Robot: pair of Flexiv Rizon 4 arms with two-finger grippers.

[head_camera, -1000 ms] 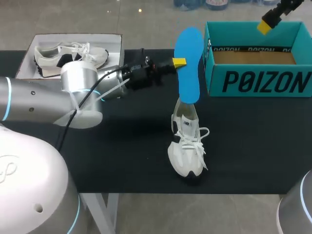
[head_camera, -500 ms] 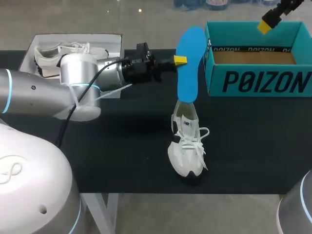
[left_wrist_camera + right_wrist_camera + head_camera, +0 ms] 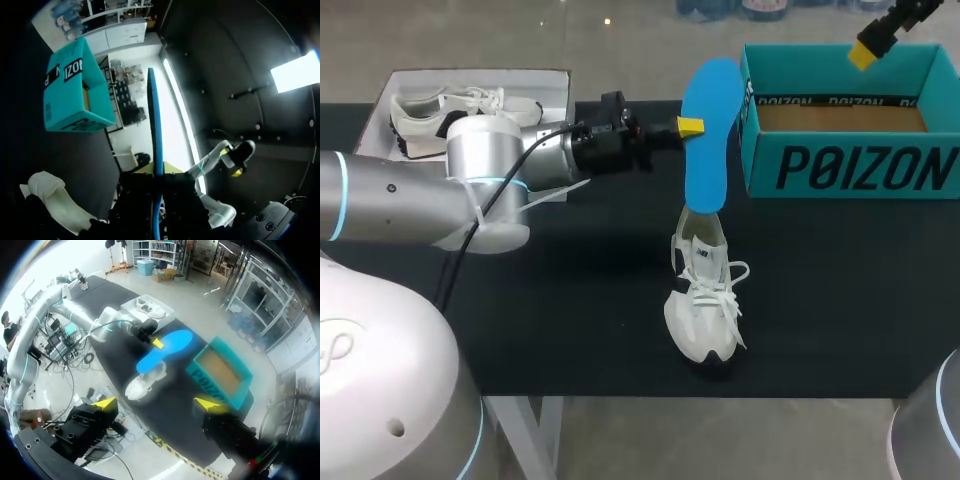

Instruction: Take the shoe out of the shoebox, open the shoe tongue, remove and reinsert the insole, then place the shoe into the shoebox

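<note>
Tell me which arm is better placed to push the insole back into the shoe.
Left. The left gripper is shut on the blue insole, whose lower end is near the white shoe's opening. The right gripper hangs open, high by the teal box.

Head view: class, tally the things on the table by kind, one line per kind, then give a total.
Shoes: 2 (white shoe standing on the table; second shoe in the white box, partly hidden)
Boxes: 2 (teal shoebox; white box)
Insoles: 1 (blue insole, held up by the left gripper)
Total: 5
</note>
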